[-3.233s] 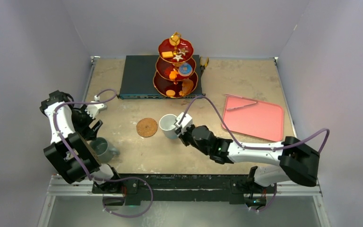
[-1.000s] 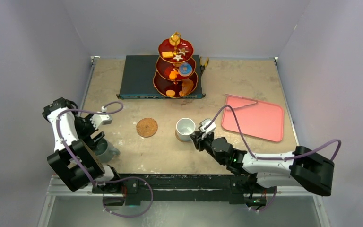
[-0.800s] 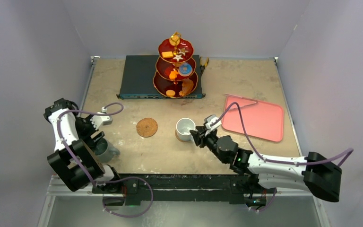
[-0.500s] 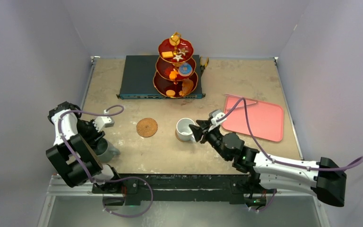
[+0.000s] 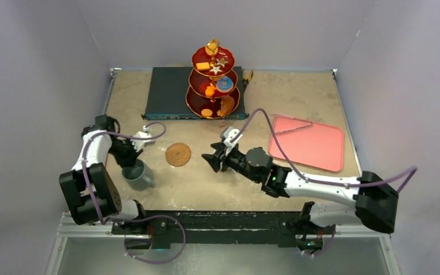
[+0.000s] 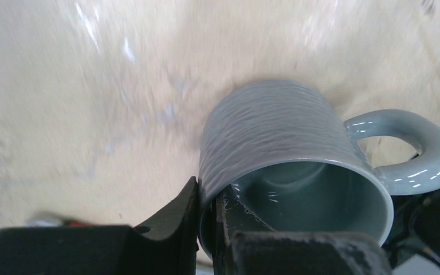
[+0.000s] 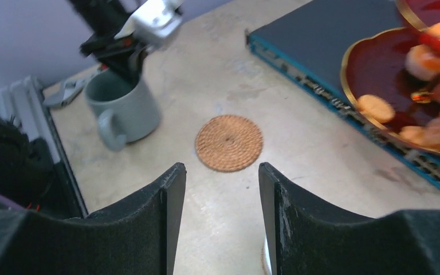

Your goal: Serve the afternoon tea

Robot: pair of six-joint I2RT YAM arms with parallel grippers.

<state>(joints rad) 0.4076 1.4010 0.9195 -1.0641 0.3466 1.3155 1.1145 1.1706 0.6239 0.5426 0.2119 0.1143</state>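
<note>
My left gripper (image 5: 129, 158) is shut on the rim of the grey mug (image 5: 139, 175), one finger inside and one outside (image 6: 206, 192). The ribbed grey mug (image 6: 275, 137) has its handle to the right. A round cork coaster (image 5: 178, 154) lies bare between the two arms. My right gripper (image 5: 212, 161) hangs open just right of it, nothing between its fingers (image 7: 220, 172). The white mug is hidden under that arm from above; only a white sliver (image 7: 266, 263) shows by the right finger. The red three-tier stand (image 5: 213, 86) with pastries stands at the back.
A flat dark blue-grey box (image 5: 169, 94) lies behind and under the stand. A pink tray (image 5: 307, 143) sits at the right. In the right wrist view the grey mug (image 7: 123, 109) stands left of the coaster (image 7: 229, 142), near the table's front edge.
My left gripper has shut on the grey mug's rim and carried it right, toward the coaster. My right gripper has opened, left the white mug and swung left over it.
</note>
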